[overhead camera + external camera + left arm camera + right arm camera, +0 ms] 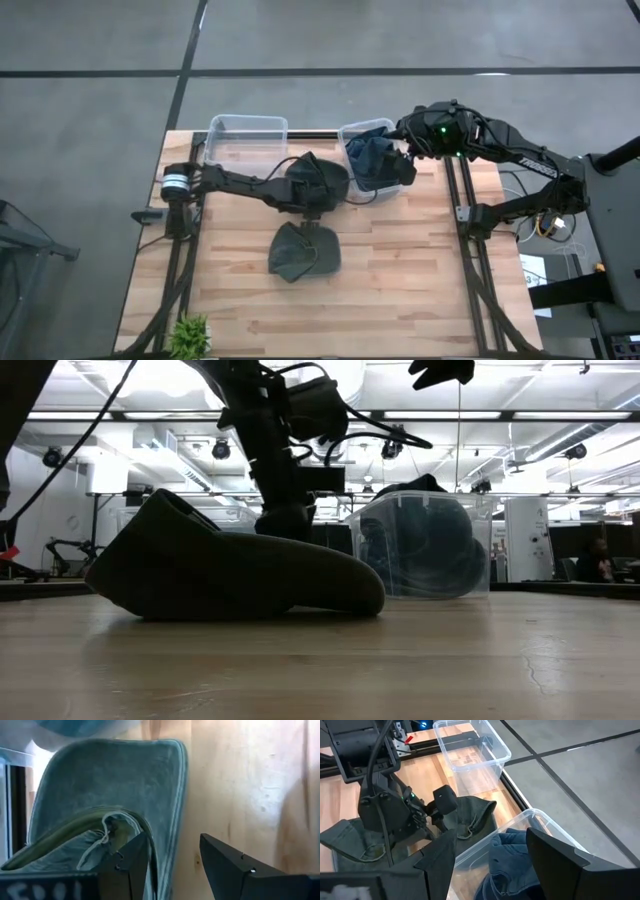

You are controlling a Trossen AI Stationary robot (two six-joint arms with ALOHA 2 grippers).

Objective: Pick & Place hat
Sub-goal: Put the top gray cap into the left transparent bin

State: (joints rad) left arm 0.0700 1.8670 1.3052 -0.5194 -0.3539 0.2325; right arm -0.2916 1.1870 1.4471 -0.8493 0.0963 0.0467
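Two dark green hats lie flat on the wooden table: one (303,250) in the middle, one (318,172) closer to the far edge. My left gripper (172,855) hangs open over the farther hat (110,790), pointing steeply down. One finger stands over the hat's folded edge, the other over bare wood. A blue hat (507,855) lies in the right clear bin (352,132). My right gripper (491,832) hovers open and empty above that bin. My left gripper straddles the farther green hat's edge (167,820) from above. One finger (127,862) stands over the folded rim. I cannot tell whether it touches the cloth. The hat lies flat on the table.
An empty clear bin (247,135) stands at the far edge, left of the bin with the blue hat. A small green plant (190,335) sits at the near left corner. Bare wood stretches along the near and right parts of the table (420,280).
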